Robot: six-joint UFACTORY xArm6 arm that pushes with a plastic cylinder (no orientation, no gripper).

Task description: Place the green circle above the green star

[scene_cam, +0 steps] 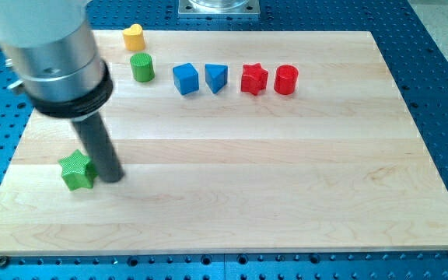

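Note:
The green circle (141,67) stands near the view's top left of the wooden board, just below the yellow heart (134,36). The green star (77,169) lies at the view's lower left. My tip (112,177) rests on the board right beside the green star, on its right side, touching or nearly touching it. The green circle is well above the tip and slightly to its right.
A row at the view's top holds a blue cube (185,78), a blue triangle (215,77), a red star (253,78) and a red cylinder (285,79). The wooden board (286,179) lies on a blue perforated table.

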